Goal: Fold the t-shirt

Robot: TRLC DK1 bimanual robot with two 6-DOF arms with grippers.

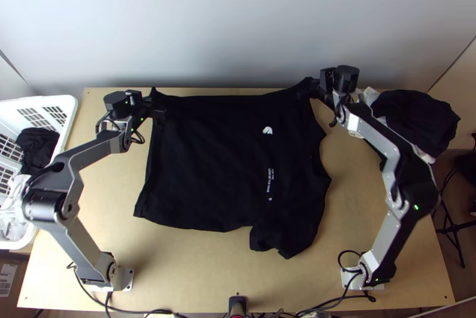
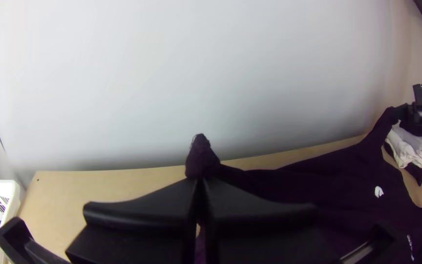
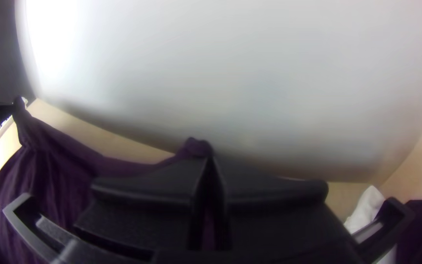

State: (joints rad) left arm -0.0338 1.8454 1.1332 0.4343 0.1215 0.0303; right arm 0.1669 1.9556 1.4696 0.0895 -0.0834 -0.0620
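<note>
Near part: the near sleeve (image 1: 285,240) lies bunched on the surface (image 1: 196,270), toward my bases.
T-shirt: the t-shirt (image 1: 214,157) is spread mostly flat between my two arms, its long axis running left to right, what looks like the hem toward my left.
Left hand: my left hand (image 1: 158,112) is closed on the far corner at the hem end.
Right hand: my right hand (image 1: 312,87) grips the far corner at the sleeve end.
Far edge: strung between my hands, along the surface's far side.
Key relation: nearly all the cloth lies nearward of both hands, so I judge the next move brings the far edge toward me, both arms level; if one lags, the fold could skew.
</note>
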